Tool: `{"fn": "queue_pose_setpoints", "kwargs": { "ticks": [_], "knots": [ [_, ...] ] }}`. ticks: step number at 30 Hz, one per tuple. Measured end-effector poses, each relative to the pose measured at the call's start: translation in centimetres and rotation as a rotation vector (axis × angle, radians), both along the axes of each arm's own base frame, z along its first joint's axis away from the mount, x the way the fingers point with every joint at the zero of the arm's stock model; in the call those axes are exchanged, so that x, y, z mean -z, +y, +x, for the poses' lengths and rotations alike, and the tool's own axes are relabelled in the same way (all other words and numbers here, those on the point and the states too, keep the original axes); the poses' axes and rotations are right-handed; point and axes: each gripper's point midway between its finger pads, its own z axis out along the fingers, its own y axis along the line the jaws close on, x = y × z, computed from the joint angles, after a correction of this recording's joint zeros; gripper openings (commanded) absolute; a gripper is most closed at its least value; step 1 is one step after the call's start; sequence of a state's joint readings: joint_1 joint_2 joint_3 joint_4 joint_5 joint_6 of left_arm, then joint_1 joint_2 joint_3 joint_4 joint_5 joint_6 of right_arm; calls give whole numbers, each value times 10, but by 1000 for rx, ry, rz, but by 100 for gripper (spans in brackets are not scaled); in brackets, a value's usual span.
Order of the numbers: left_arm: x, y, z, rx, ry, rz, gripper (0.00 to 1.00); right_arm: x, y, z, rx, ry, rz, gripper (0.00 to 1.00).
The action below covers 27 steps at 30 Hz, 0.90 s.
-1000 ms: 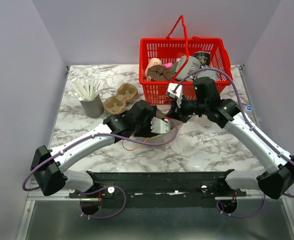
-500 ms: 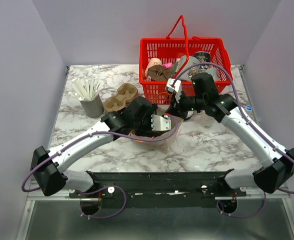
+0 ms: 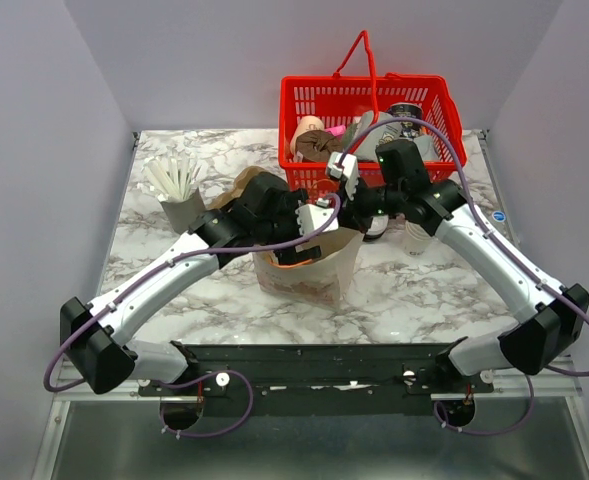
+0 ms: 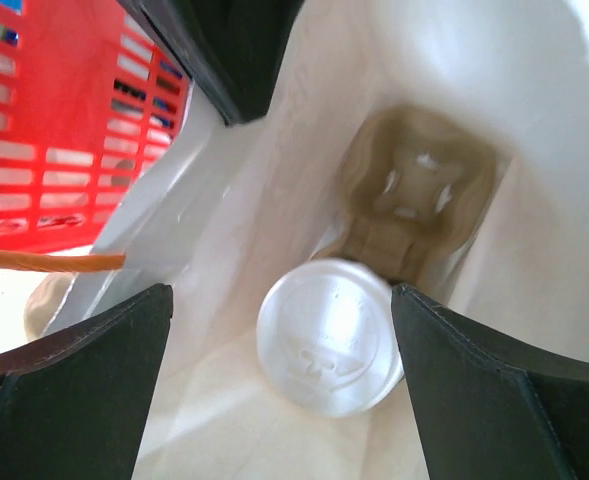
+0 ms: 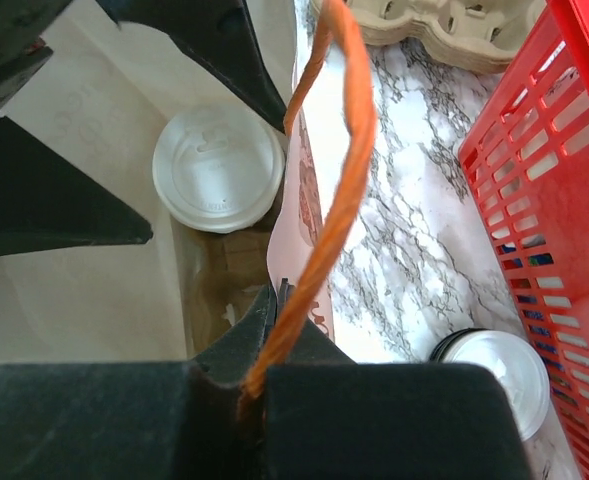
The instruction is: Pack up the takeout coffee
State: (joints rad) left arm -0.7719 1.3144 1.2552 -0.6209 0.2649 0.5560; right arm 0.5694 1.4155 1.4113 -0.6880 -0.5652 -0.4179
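1. Stirrers (image 3: 174,178), white and thin, stand in a grey cup (image 3: 185,213) at the left of the marble table (image 3: 424,290).
2. A cardboard cup tray (image 5: 444,30) lies flat on the table, near the left end of the red basket (image 3: 374,105).
3. The left gripper (image 4: 281,290) points down into the open mouth of the brown paper bag (image 3: 309,270). Its two dark fingers (image 4: 74,375) are spread wide and grip nothing.
4. The bag stands upright near the middle of the table.
5. The takeout coffee (image 4: 329,335) sits upright in a second cardboard tray inside the bag with its round white lid facing up. It is below the gap between the left fingers and they do not touch it.
6. This tray (image 4: 414,195) holds the coffee in one of its two slots, and the other slot is empty in the left wrist view.
7. The right gripper (image 5: 259,372) is at the bag's right rim, clamped tight on the orange handle (image 5: 339,150), which loops up from between its fingers.
8. Another lidded cup (image 5: 489,375) stands on the table outside the bag, in front of the basket.
9. The basket sits at the back right and holds several items.
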Motion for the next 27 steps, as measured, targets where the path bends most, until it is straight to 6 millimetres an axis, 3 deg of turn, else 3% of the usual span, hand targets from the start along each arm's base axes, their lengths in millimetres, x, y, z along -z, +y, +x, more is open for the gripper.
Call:
{"fn": "queue_pose_setpoints", "kwargs": {
  "ticks": [3,10,15,22,27],
  "knots": [
    [-5,-3,-3,4,29,-37,99,-1,0,2,4,2,-3,3],
    [-18,-3,-3,-31,84,-117,99,9,-4,5,25,38,-45,47],
    [-47,-5,7,-67,76,-206,99,14,-6,8,36,72,-76,61],
    [-85,-5,20,-102,43,-302,99,-16,-3,16,44,37,-51,100],
    [-116,3,32,-140,5,-365,99,-46,-1,21,54,-8,-12,100]
  ]
}}
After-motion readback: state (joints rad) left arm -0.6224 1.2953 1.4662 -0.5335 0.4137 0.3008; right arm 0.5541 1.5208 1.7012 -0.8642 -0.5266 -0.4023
